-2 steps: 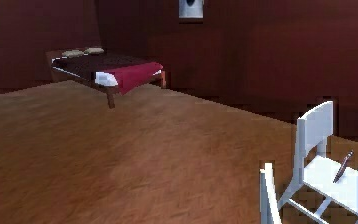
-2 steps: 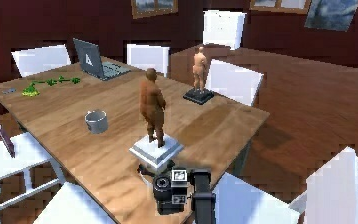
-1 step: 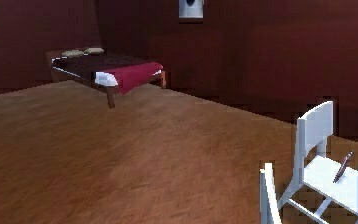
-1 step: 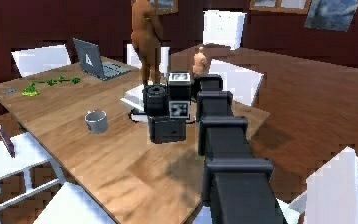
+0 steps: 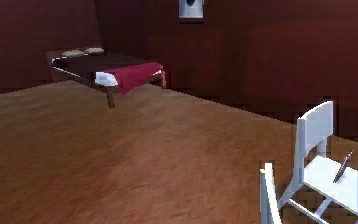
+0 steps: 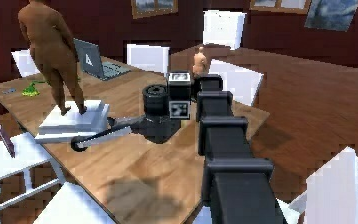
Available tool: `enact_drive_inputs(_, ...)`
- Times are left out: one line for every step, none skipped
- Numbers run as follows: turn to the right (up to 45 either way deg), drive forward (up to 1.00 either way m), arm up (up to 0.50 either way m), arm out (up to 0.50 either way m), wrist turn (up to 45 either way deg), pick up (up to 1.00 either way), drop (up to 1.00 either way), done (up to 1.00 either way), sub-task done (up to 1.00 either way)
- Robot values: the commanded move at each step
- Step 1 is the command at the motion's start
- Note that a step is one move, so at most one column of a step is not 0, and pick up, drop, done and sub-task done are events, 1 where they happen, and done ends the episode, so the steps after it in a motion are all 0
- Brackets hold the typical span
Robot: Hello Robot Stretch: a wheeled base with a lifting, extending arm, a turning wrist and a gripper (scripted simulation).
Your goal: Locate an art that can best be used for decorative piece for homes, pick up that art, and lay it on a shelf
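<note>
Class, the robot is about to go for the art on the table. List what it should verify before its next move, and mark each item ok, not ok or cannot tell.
1. Statue stands upright on the table: ok.
2. Statue sits squarely on its white base: ok.
3. Gripper is reached out close to the base: ok.
4. Fingers touch the base: cannot tell.
5. Gripper holds anything: cannot tell.
6. Laptop stands apart from the statue: ok.
</note>
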Motion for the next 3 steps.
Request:
enact_drive_inputs(0.0,0.0,0.0,0.0,-45.0,0.0,0.0,0.0,0.0)
enact_drive_inputs(0.0,0.0,0.0,0.0,-27.0,0.0,0.0,0.0,0.0)
enact_drive_inputs(0.0,0.0,0.0,-0.18,0.0,0.0,0.0,0.0,0.0)
